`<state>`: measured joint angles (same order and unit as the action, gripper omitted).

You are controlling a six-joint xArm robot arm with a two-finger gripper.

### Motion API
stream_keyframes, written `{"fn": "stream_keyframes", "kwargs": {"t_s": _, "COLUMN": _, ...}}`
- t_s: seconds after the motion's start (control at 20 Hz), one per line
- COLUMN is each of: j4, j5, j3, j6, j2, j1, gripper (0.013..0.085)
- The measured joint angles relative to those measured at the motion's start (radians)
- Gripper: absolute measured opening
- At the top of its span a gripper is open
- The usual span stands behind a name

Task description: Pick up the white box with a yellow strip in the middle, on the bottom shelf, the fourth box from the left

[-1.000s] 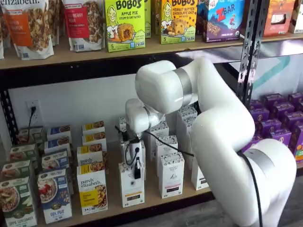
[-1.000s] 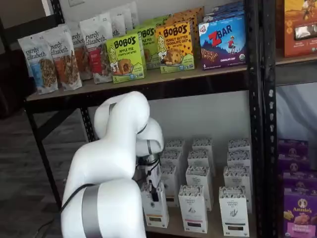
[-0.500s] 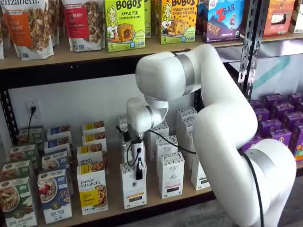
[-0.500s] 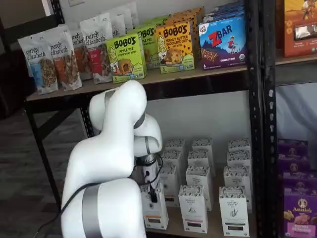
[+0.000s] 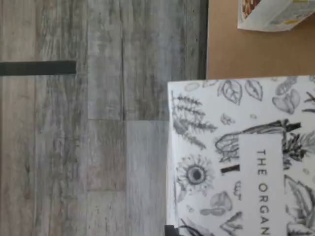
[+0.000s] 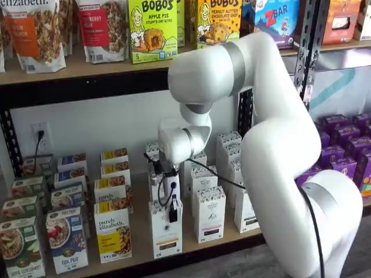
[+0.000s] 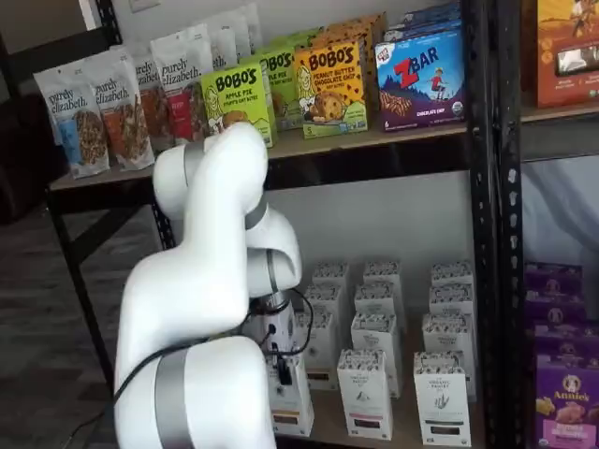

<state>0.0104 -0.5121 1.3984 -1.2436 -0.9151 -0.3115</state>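
The white box [image 6: 165, 231] is a tall narrow carton held up off the front of the bottom shelf [image 6: 139, 240]. In both shelf views my gripper [image 6: 172, 209] comes down over its top, and a black finger lies against its front face; the jaws are shut on the white box. The other shelf view shows the white box [image 7: 291, 404] low at the shelf's front edge under the gripper [image 7: 282, 367]. The wrist view looks onto the white box's leaf-drawn top [image 5: 236, 157], which overhangs the bottom shelf's [image 5: 231, 54] front edge above the grey floor.
Like white cartons [image 6: 209, 213] stand in rows just right of the held one. Purely elizabeth boxes [image 6: 112, 231] stand to its left, with cereal boxes [image 6: 67, 238] beyond. Black uprights [image 7: 487, 224] frame the bay, and purple boxes [image 6: 342, 150] fill the bay to the right.
The arm's elbow has risen and the wrist has drawn outward. The gripped white box has shifted with it toward the shelf's front edge, away from its row.
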Motion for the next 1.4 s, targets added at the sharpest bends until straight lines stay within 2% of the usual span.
{"fn": "stream_keyframes", "kwargs": {"t_s": 0.45, "j4": 0.074, "j5": 0.092, "j3": -0.24, "j6": 0.088, "j2": 0.184, "j1": -0.022, "gripper": 0.045}}
{"fn": "stream_keyframes", "kwargs": {"t_s": 0.6, "j4": 0.075, "j5": 0.104, "j3": -0.325, "j6": 0.11, "j2": 0.259, "j1": -0.044, "gripper": 0.045}}
{"fn": "stream_keyframes", "kwargs": {"t_s": 0.8, "j4": 0.029, "j5": 0.108, "j3": -0.423, "j6": 0.101, "j2": 0.355, "j1": -0.076, "gripper": 0.045}}
{"fn": "stream_keyframes", "kwargs": {"t_s": 0.85, "j4": 0.022, "j5": 0.119, "j3": -0.472, "j6": 0.11, "j2": 0.405, "j1": -0.091, "gripper": 0.045}}
{"fn": "stream_keyframes", "kwargs": {"t_s": 0.95, "j4": 0.05, "j5": 0.13, "j3": -0.501, "j6": 0.143, "j2": 0.436, "j1": -0.098, "gripper": 0.045}}
{"fn": "stream_keyframes", "kwargs": {"t_s": 1.05, "j4": 0.05, "j5": 0.122, "j3": -0.525, "j6": 0.153, "j2": 0.471, "j1": -0.108, "gripper": 0.045}}
{"fn": "stream_keyframes", "kwargs": {"t_s": 1.2, "j4": 0.069, "j5": 0.064, "j3": -0.598, "j6": 0.207, "j2": 0.597, "j1": -0.146, "gripper": 0.045}}
{"fn": "stream_keyframes", "kwargs": {"t_s": 1.4, "j4": 0.074, "j5": -0.028, "j3": -0.617, "j6": 0.236, "j2": 0.673, "j1": -0.174, "gripper": 0.045}}
